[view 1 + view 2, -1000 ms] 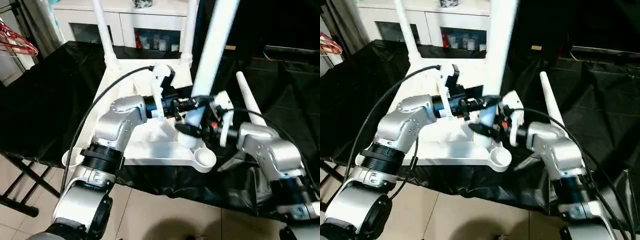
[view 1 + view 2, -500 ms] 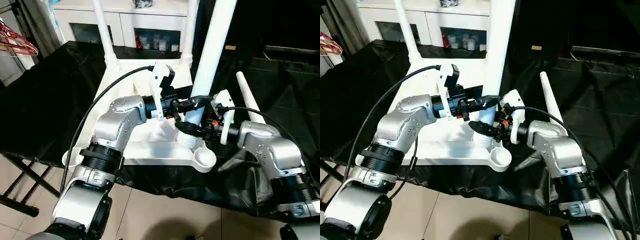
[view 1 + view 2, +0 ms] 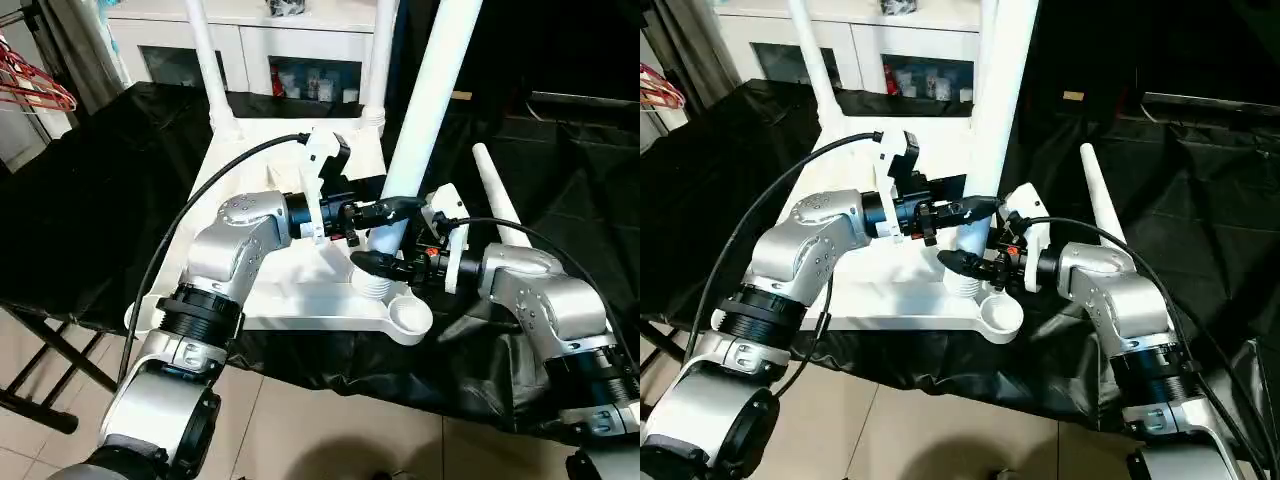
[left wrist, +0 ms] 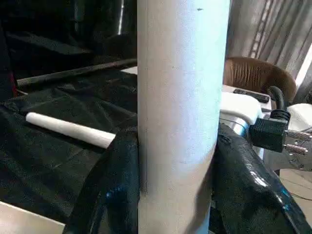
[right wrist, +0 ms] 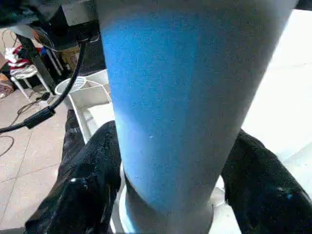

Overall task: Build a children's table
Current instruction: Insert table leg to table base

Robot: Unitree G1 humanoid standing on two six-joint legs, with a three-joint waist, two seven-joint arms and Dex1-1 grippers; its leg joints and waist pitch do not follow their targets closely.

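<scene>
Nearest corner socket point(image 3: 410, 316) of the upside-down tabletop point(image 3: 300, 290) is empty. Just behind it, the right gripper's slightly loosened fingers are around a white leg point(image 3: 432, 90) just above its threaded base, tabletop lying on the black-draped table point(image 3: 90, 190). Left gripper point(image 3: 385, 209) grips the same leg a bit higher. A spare leg point(image 3: 497, 207) lies on the cloth to the right. At the back, two legs point(image 3: 205, 55) stand fitted, white cabinet point(image 3: 260, 45) behind.

A white glass-door cabinet point(image 3: 262, 52) stands behind the black cloth point(image 3: 90, 200).
</scene>
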